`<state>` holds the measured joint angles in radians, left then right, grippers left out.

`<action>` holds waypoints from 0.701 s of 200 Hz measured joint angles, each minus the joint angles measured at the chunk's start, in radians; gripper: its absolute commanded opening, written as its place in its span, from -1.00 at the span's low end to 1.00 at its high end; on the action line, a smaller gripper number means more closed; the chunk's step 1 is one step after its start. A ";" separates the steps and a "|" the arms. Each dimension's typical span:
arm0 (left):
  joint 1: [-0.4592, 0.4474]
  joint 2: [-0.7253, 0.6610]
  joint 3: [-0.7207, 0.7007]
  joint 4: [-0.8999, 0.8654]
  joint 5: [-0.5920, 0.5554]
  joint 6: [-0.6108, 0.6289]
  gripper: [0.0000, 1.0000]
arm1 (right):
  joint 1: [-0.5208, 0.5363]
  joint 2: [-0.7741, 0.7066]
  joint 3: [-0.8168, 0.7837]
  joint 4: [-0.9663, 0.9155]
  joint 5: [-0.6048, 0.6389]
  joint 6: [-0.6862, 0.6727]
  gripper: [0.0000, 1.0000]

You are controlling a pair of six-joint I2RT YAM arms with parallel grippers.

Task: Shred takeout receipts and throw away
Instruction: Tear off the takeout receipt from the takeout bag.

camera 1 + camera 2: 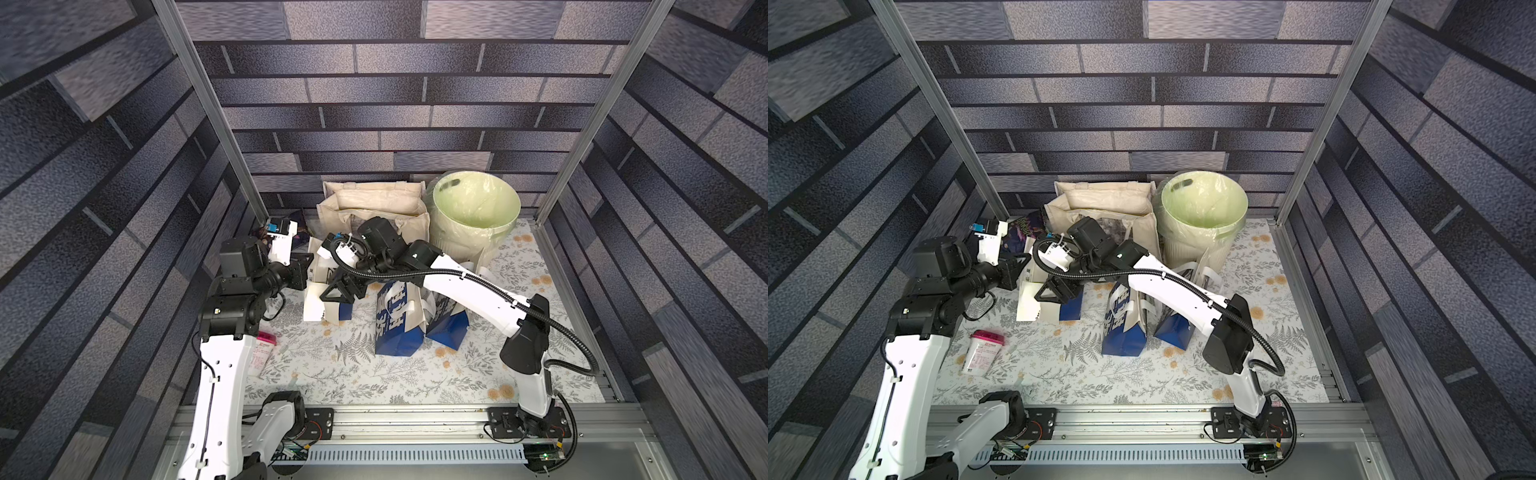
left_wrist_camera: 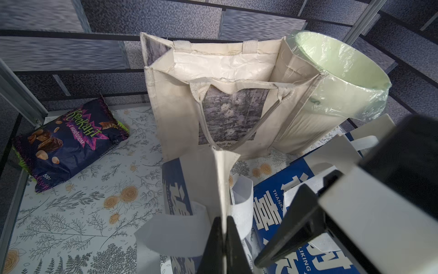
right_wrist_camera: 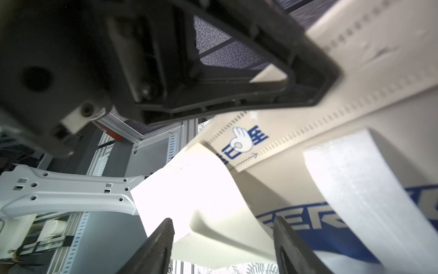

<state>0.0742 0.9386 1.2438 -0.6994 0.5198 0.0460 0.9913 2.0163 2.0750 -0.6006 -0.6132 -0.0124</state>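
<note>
A blue-and-white paper bag stands at the left of the table. My left gripper is shut on its cream top edge, seen edge-on in the left wrist view. A plain white takeout receipt hangs down the bag's side and shows bright white in the right wrist view. My right gripper is open just beside the left one. Its fingers stand wide on either side of a curled white paper edge without touching it.
Two more blue-and-white paper bags stand mid-table under the right arm. A cream tote bag and a bin with a green liner are at the back. A snack packet lies back left, a pink-lidded cup front left.
</note>
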 measured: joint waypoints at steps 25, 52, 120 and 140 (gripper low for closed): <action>0.000 -0.009 0.000 -0.001 0.024 0.000 -1.00 | -0.004 0.013 0.021 0.002 -0.062 0.022 0.44; 0.000 -0.008 0.000 -0.001 0.026 0.000 -1.00 | -0.006 0.018 0.028 0.016 -0.136 0.056 0.23; -0.002 0.013 0.000 0.003 -0.007 -0.001 -1.00 | -0.006 0.021 0.028 0.043 -0.196 0.117 -0.41; -0.011 0.023 0.000 0.003 -0.021 -0.001 -1.00 | -0.006 0.025 0.030 0.047 -0.192 0.126 -0.58</action>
<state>0.0631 0.9615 1.2438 -0.6960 0.4992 0.0448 0.9855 2.0411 2.1048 -0.5533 -0.8051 0.1139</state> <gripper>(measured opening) 0.059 0.248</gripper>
